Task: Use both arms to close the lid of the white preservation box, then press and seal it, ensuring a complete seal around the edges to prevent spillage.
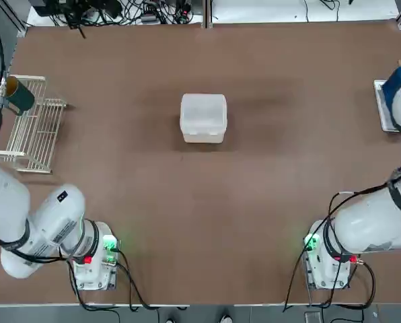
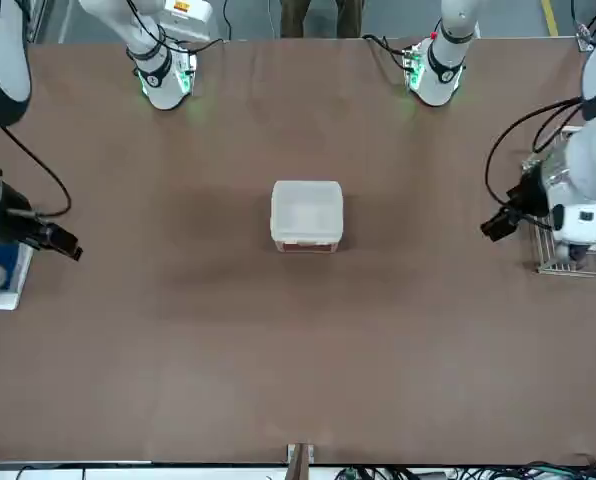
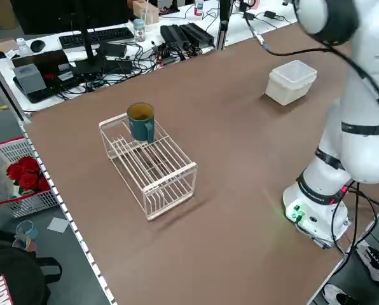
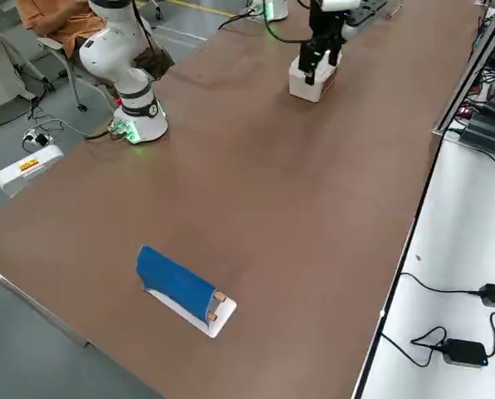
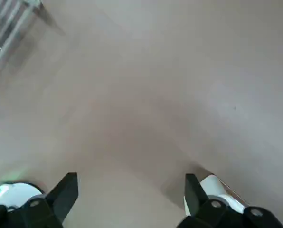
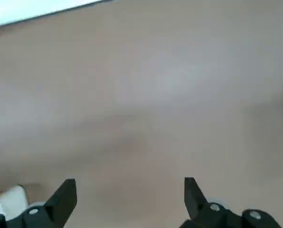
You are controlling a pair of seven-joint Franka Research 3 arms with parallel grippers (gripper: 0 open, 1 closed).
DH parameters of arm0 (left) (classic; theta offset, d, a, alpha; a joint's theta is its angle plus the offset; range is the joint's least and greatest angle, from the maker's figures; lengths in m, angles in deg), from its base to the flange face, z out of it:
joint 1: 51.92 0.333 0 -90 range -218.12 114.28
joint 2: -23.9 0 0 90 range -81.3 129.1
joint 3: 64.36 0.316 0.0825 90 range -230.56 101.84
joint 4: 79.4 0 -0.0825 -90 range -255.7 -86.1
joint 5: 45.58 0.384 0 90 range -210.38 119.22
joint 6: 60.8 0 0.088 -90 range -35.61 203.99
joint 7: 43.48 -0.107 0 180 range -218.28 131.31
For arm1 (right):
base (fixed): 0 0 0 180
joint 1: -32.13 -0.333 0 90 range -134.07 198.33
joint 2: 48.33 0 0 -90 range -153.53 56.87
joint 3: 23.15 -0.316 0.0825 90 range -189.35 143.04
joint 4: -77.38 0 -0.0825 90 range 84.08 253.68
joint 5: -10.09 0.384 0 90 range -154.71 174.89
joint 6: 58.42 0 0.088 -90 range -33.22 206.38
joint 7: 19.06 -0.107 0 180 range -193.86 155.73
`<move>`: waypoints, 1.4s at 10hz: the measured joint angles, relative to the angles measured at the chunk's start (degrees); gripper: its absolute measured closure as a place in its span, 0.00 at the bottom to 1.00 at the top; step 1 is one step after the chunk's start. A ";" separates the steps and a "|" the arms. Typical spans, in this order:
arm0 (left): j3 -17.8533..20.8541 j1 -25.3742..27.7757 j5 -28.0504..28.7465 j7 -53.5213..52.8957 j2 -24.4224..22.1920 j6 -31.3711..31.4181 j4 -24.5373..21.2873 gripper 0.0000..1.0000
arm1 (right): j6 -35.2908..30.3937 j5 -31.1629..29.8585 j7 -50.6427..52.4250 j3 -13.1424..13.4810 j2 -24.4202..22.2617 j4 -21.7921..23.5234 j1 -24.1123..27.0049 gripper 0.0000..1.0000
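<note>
White preservation box (image 1: 203, 118) standing mid-table (image 1: 200, 222), lid (image 2: 306, 209) already lying flat on top, well apart from both arms. Judged light, thin-walled and slightly flexible, smooth and apt to skid under a sideways push; best pressed straight down at opposite edges and at the side latch flaps, not squeezed. Whether the seal is complete cannot be told. Left hand (image 5: 131, 199) drawn back near the wire rack (image 1: 32, 124) with the green mug (image 3: 140, 121), fingers spread wide, empty. Right hand (image 6: 130, 202) far out at the opposite table edge, fingers likewise apart, holding nothing.
</note>
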 joint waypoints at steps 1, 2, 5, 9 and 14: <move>6.91 -3.56 -1.79 -4.20 -3.28 -0.51 0.07 0.00 | 0.62 -0.24 4.42 0.01 -3.06 3.62 2.08 0.00; 12.41 -7.22 -2.25 -7.92 -5.07 -0.74 0.07 0.00 | 1.56 -0.25 8.41 0.03 -6.04 7.27 4.16 0.00; 20.46 -13.17 -2.34 -20.99 -5.97 -0.76 0.02 0.00 | 2.27 -0.25 12.82 -2.20 -11.76 13.67 7.41 0.00; 35.23 -23.34 -5.08 -32.88 -9.22 -0.79 0.21 0.00 | 2.14 -0.25 12.83 -5.18 -12.25 14.24 7.92 0.00; 42.13 -32.71 -6.57 -38.95 -13.85 -4.21 2.81 0.00 | 0.08 -0.25 11.96 -5.64 -12.51 14.23 6.46 0.00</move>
